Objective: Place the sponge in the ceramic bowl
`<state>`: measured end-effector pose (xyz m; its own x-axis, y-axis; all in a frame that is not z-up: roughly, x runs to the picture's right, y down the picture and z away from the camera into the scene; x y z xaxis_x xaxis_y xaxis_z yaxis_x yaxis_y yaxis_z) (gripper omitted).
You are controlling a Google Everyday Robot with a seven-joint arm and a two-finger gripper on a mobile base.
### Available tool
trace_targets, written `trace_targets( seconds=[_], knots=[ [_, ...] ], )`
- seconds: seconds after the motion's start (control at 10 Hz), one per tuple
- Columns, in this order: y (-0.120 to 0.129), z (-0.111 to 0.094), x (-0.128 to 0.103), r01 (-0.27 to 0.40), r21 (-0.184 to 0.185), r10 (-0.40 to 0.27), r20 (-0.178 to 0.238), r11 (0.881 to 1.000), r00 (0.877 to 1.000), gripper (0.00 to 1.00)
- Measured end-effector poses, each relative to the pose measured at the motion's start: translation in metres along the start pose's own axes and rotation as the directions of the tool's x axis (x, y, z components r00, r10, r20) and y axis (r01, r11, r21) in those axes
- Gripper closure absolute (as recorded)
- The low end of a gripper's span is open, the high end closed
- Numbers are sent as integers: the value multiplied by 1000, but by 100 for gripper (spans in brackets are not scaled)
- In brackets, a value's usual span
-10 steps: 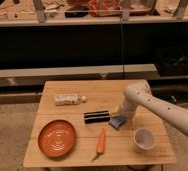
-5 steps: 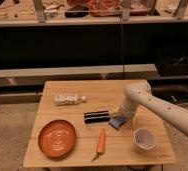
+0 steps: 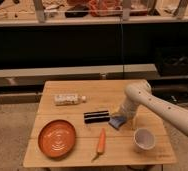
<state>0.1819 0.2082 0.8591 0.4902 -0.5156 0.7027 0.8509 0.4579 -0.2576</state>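
- Wooden table point(image 3: 103, 89), pale top, set in front of a dark shelving unit.
- Ceramic bowl point(image 3: 57, 138): orange-red, wide and shallow, with rings inside. It sits upright at the table's front left corner. Nothing lies in it.
- Plastic bottle point(image 3: 69, 99): pale, lying on its side behind the bowl, cap end pointing right.
- Black flat bar point(image 3: 97, 117): lies lengthwise near the table's middle, to the right of the bowl and apart from it.
- Carrot point(image 3: 101, 141): orange, lies in front of the bar, with its thin tip toward the bar.
- Sponge point(image 3: 117, 121): a small blue block resting on the table top just beside the bar's right end. It is well apart from the bowl, with the bar and carrot between them.
- Gripper point(image 3: 124, 116): down at table level, right at the sponge's far right side. It is open, not clenched on the sponge.
- White arm point(image 3: 154, 105): bends in from the right edge, elbow raised above the gripper.
- White cup point(image 3: 143, 139): upright, at the front right, near the sponge but not touching it.
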Motion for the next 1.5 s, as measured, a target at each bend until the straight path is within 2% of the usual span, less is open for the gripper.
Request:
trace_targets(
  seconds=[1.5],
  knots=[
    [9,1,-1,-36,23,35,44,999,998,20]
  ],
)
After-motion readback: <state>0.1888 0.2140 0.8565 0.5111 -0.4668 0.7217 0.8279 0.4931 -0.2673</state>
